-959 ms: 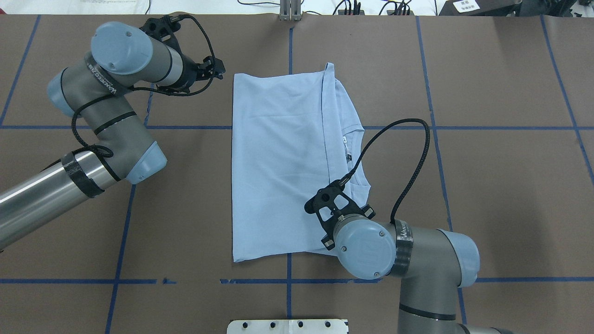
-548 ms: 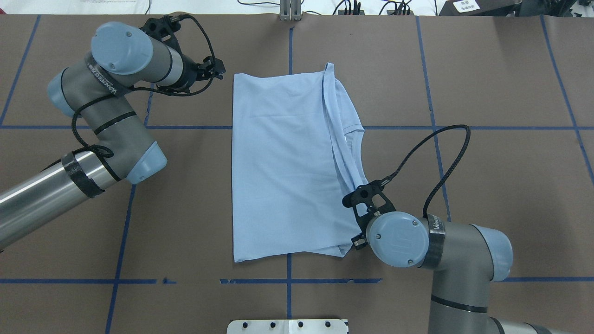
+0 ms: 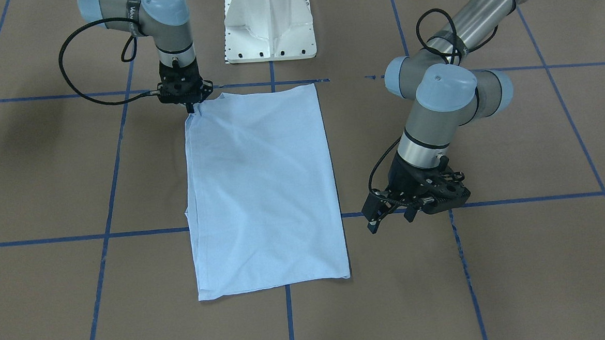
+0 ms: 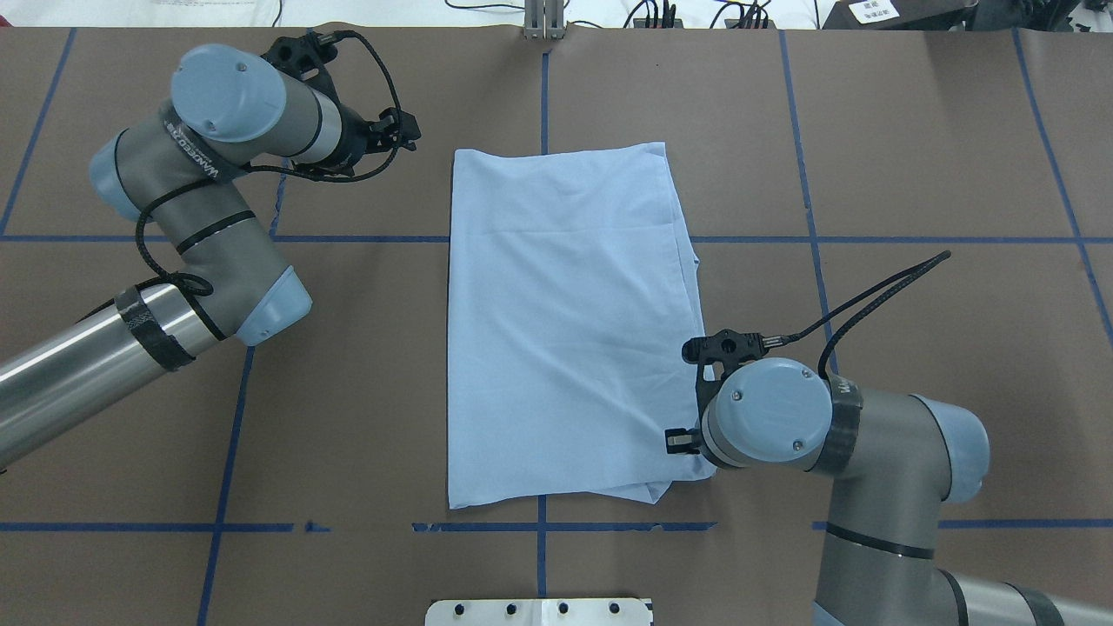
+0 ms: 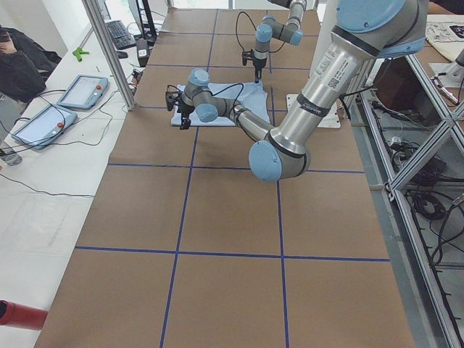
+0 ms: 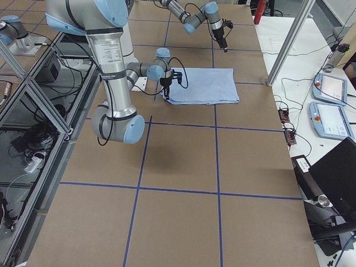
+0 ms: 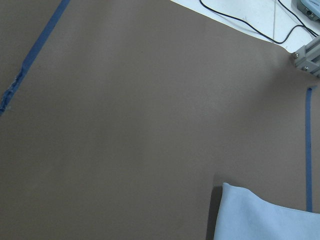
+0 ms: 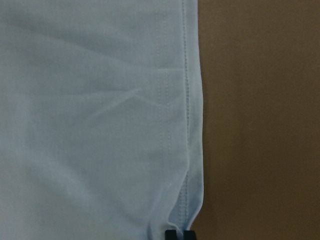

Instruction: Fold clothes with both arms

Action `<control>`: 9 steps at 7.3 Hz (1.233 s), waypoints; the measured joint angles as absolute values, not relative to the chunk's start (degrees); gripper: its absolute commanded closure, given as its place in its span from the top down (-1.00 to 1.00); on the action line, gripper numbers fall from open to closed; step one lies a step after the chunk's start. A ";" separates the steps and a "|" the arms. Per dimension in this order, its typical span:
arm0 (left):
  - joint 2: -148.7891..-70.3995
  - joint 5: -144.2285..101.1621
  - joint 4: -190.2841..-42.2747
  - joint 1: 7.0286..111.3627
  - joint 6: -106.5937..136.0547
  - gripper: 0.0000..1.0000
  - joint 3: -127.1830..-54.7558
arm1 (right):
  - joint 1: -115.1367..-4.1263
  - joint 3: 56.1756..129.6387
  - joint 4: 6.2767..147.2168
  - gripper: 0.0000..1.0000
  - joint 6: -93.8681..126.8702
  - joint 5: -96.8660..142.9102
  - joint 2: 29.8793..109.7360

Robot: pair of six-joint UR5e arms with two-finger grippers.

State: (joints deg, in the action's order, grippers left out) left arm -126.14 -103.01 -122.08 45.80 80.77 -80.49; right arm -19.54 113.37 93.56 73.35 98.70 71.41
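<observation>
Pinching the T-shirt (image 3: 262, 187) corner is the right gripper (image 3: 191, 107); left gripper (image 3: 389, 222) hangs spread nearby.

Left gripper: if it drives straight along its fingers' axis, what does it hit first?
Probably the bare brown paper-covered table, just beside the folded light blue T-shirt. The open left gripper tilts downward toward that edge; depth is unclear, so the shirt's corner is possible.

A wide table (image 4: 939, 130) covered in brown paper is filling the room, with blue tape lines (image 4: 956, 239) crossing it in a grid. Silver metal frame posts (image 5: 109, 51) are standing along its edges. Two handheld control tablets (image 6: 328, 89) are lying on a white side surface (image 6: 314, 58), with black cables (image 4: 654, 12) trailing nearby.
</observation>
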 measured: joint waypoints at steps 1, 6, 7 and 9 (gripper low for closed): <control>-126.18 -103.01 -122.25 45.79 80.77 1.00 -80.46 | -21.45 113.42 93.46 1.00 73.54 100.08 70.50; -122.96 -110.67 -121.90 44.66 84.16 1.00 -84.25 | -26.55 113.39 87.51 1.00 74.96 102.14 67.99; -119.37 -111.87 -121.79 42.17 88.96 1.00 -89.50 | -26.84 113.39 86.20 1.00 75.92 102.28 67.93; -112.66 -109.25 -119.30 33.31 100.86 0.99 -100.61 | -27.03 113.65 84.60 1.00 76.67 103.19 67.93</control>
